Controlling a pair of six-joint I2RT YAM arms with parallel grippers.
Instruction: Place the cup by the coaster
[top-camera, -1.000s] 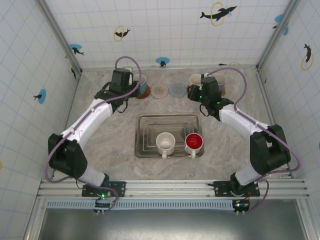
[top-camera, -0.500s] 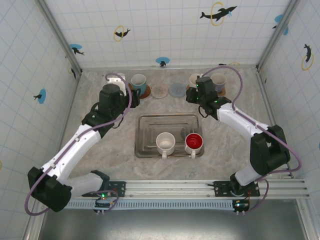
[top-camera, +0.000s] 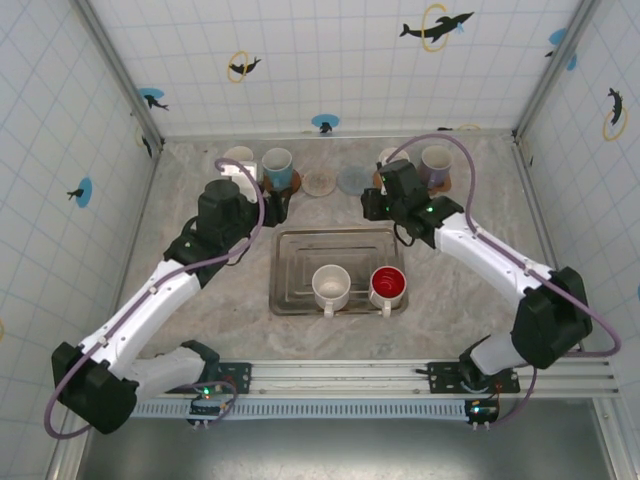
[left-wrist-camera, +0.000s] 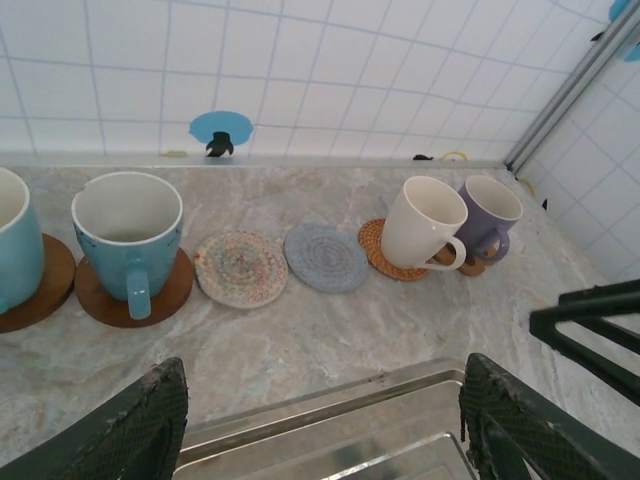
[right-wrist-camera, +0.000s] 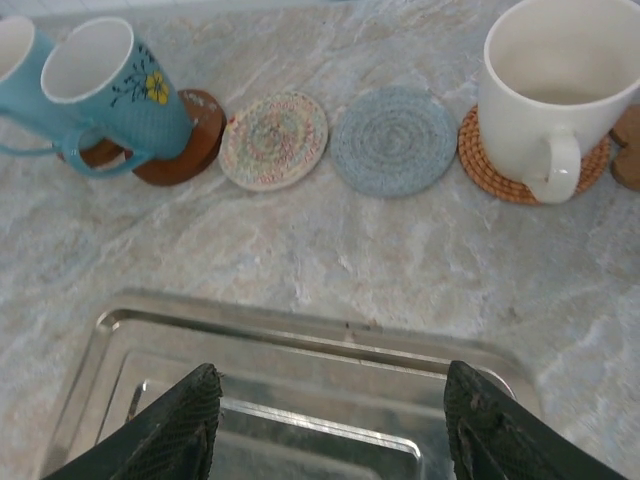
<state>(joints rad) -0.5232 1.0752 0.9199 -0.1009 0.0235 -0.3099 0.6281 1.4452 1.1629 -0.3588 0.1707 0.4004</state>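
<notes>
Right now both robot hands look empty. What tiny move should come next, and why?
Probably the right gripper should pull back and lower toward the red cup in the tray. It and the left gripper are open and empty, the woven coaster and grey-blue coaster are bare, and the red cup sits at the tray's right end.

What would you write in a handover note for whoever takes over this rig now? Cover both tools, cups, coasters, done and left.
Left tool: open, empty, near the tray.
Right tool: open, empty, likewise.
White cup and red cup stand in the tray.
Pastel coaster and grey coaster are bare.
Done: two blue cups, cream cup, purple cup sit on coasters at the back.
Left: move one tray cup to each bare coaster.
</notes>
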